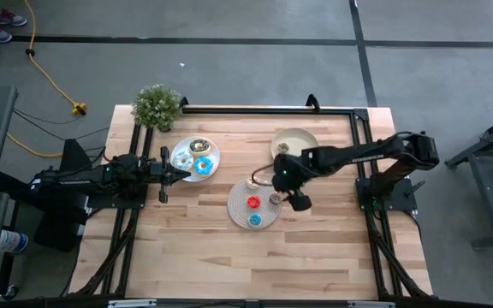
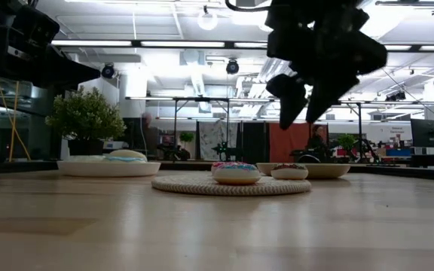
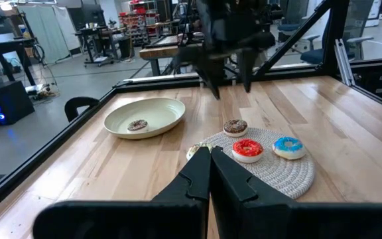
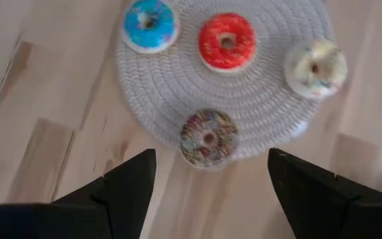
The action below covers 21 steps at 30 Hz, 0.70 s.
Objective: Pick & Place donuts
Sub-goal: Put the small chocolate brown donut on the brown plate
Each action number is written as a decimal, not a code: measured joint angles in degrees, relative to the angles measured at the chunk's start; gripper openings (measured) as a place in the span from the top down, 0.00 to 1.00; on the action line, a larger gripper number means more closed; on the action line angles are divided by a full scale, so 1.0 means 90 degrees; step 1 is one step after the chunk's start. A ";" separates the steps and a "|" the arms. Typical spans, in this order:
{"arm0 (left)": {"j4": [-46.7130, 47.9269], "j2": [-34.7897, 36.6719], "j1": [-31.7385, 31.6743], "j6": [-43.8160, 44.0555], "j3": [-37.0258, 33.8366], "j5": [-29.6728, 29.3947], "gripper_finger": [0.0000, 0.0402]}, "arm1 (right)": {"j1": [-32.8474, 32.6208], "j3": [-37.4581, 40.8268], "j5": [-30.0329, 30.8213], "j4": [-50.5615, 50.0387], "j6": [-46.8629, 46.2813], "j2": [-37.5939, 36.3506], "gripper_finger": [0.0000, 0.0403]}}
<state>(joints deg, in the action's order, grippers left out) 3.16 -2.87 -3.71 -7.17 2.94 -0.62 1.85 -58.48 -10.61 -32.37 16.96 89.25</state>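
A round woven mat point(image 1: 240, 208) carries four mini donuts: red point(image 4: 226, 42), blue point(image 4: 149, 24), cream point(image 4: 316, 67) and brown sprinkled point(image 4: 208, 137). My right gripper point(image 4: 211, 174) is open and hovers above the mat's right edge, its fingers on either side of the brown mini without touching it. It also hangs clear of the mat in the low view point(image 2: 307, 94). A white plate point(image 1: 212, 152) holds three larger donuts: white point(image 1: 182, 158), blue point(image 1: 203, 165) and dark brown point(image 1: 199, 145). My left gripper point(image 1: 171, 174) is shut and waits at that plate's left edge.
A yellow-green plate point(image 1: 302, 137) lies beyond the mat and holds one small brown donut point(image 3: 136, 125). A potted plant point(image 1: 157, 106) stands at the table's far left corner. Black frame rails point(image 1: 264, 109) run along the far and side edges. Bare wood lies nearer than the mat.
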 joint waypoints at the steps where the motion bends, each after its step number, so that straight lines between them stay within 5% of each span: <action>1: 0.0000 0.0000 -0.0002 -0.0002 0.0000 0.0000 1.00 | -0.0051 0.0113 0.0006 0.0218 0.0003 0.0000 0.30; 21: 0.0000 0.0001 0.0000 0.0000 0.0000 0.0000 1.00 | -0.0340 0.1286 0.0413 0.1944 -0.0176 0.0071 0.30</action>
<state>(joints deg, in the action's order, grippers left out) 3.16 -2.86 -3.72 -7.17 2.94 -0.62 -1.21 -46.90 -6.90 -14.87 15.38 89.89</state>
